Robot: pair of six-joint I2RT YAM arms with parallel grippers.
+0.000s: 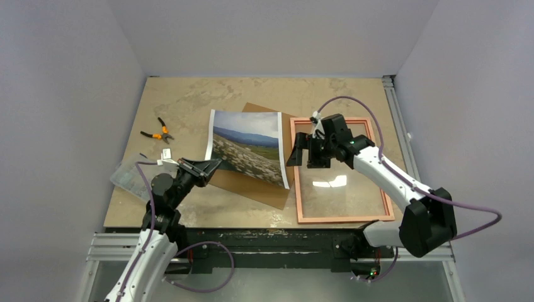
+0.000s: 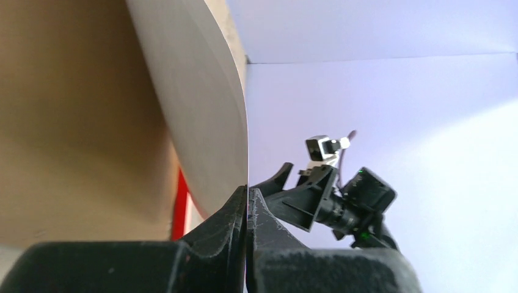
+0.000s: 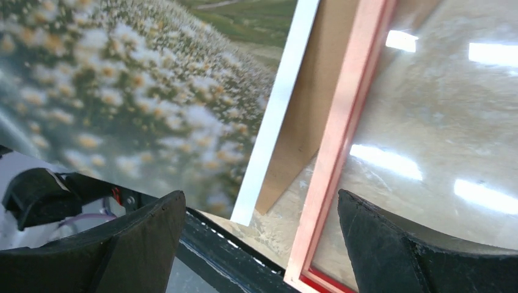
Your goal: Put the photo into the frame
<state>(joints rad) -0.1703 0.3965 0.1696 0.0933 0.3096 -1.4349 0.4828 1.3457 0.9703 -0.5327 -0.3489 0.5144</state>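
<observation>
At the near edge of the table (image 1: 126,214), the frame (image 1: 343,219) lies flat on the right side. Its pale face is up, and the marbled tabletop shows through its clear pane (image 3: 440,122).

On the left, we see the left gripper (image 1: 213,165) clamped on the near-left corner of the photo (image 1: 249,148). In the left wrist view, both fingers (image 2: 226,220) press together on the paper's edge, and the white reverse curls upward away from them.

Just left of this arm lies a clear plastic box (image 1: 129,177).

The photo is picture side up. It rests partly on the brown backing board (image 1: 255,187), with its gripped corner lifted. Its right edge is just beside the frame's left rail. The photo is not inside the frame.

Further out, the right gripper (image 1: 306,154) hangs above the frame's left rail with its fingers (image 3: 140,244) spread wide and nothing between them. Its wrist view shows photo, board and rail side by side.

Farthest back on the left lie orange-handled pliers (image 1: 159,132), well apart from the photo.
</observation>
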